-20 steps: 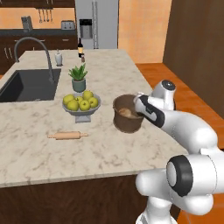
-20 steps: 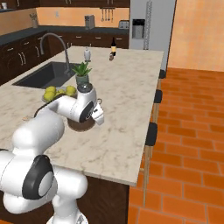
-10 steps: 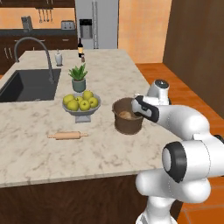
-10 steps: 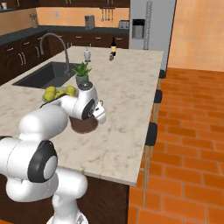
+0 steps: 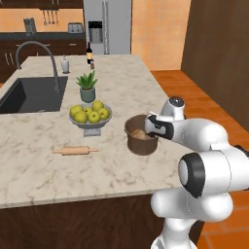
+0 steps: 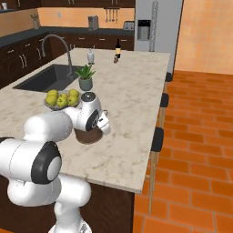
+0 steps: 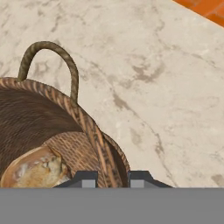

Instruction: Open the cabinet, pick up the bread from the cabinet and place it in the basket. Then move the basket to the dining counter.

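Basket (image 5: pixel 141 141): stands right of centre in the left base view, on the table (image 5: pixel 44 170), set back from the table's near and right edges. Bread (image 7: pixel 33 169): lies inside the basket, lower left of the hand view. Pincer (image 7: pixel 111 177): fingers straddle the basket rim at its right side, clenched on it. Fruit bowl (image 5: pixel 91 116) just left of the basket; rolling pin (image 5: pixel 75 151) lower left, apart. Bare marbled top runs right and forward of the basket.
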Tool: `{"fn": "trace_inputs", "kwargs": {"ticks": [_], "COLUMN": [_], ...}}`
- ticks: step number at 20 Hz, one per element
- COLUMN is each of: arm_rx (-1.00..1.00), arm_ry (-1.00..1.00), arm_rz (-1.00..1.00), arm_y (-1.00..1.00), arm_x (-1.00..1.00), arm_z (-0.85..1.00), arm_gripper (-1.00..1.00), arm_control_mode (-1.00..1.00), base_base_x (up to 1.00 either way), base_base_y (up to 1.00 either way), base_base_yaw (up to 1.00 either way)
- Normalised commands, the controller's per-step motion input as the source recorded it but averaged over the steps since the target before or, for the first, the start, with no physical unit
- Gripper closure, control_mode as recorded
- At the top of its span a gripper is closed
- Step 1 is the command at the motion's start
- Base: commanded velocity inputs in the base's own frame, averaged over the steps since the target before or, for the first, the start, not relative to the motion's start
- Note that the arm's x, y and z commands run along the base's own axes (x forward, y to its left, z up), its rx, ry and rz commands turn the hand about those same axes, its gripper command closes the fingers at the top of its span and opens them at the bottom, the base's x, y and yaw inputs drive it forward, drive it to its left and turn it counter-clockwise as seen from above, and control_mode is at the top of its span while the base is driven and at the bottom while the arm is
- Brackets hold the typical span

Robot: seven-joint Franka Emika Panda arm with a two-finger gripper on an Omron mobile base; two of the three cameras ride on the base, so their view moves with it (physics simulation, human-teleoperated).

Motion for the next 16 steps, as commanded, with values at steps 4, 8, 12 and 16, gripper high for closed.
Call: {"fn": "trace_inputs", "kwargs": {"ticks": [4, 8, 12, 16], "arm_rx": [0.00, 0.00, 0.00, 0.00], "arm_ry": [0.00, 0.00, 0.00, 0.00], "arm_rz": [-0.01, -0.03, -0.02, -0.03], "arm_y": [0.00, 0.00, 0.00, 0.00], "arm_x": [0.32, 0.48, 0.07, 0.03], "arm_z": [-0.12, -0.01, -0.14, -0.12], "arm_gripper": [1.00, 1.00, 1.00, 1.00], "arm_control_mode": [-1.00, -1.00, -1.00, -1.00], "base_base_x": [0.00, 0.00, 0.00, 0.00], "base_base_y": [0.00, 0.00, 0.00, 0.00], "base_base_yaw": [0.00, 0.00, 0.00, 0.00]}}
